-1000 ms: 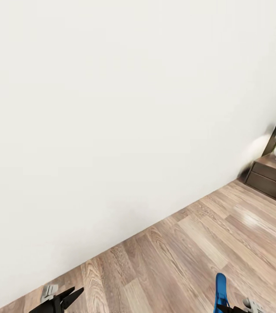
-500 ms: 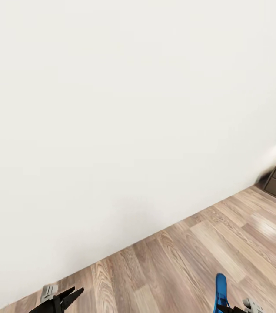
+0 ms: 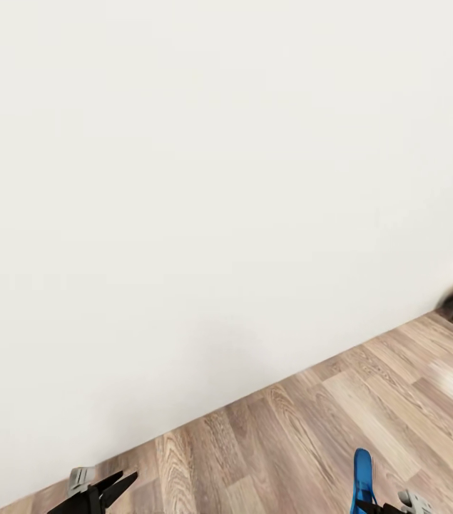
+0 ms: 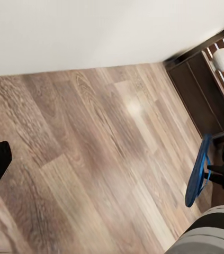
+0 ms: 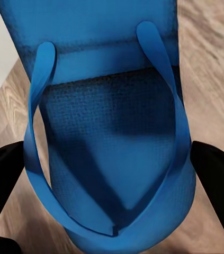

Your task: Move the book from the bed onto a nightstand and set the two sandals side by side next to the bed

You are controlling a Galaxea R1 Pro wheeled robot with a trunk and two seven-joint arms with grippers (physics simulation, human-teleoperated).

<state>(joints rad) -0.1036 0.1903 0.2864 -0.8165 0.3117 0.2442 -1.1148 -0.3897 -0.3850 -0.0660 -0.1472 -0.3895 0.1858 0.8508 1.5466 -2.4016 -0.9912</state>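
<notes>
Head view: a white wall (image 3: 183,178) fills the frame as the robot travels; at 5 o'clock the right gripper (image 3: 383,508) carries one sandal (image 3: 362,475) upright, clear of the floor (image 3: 312,435). At 7 o'clock the left gripper (image 3: 108,489) hangs parted, empty.

Left wrist view: sandal (image 4: 197,172) at 4 o'clock, dark cabinet (image 4: 199,95) at 2.

Right wrist view: sandal (image 5: 109,132) sits between fingers (image 5: 217,174) clamped on its edges.

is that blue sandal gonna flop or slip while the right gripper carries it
The sandal looks thin and flat, so it probably bends somewhat and weighs little. The right gripper flanks its sole; the textured footbed may resist slipping. In the head view it stands on edge without visibly drooping.
</notes>
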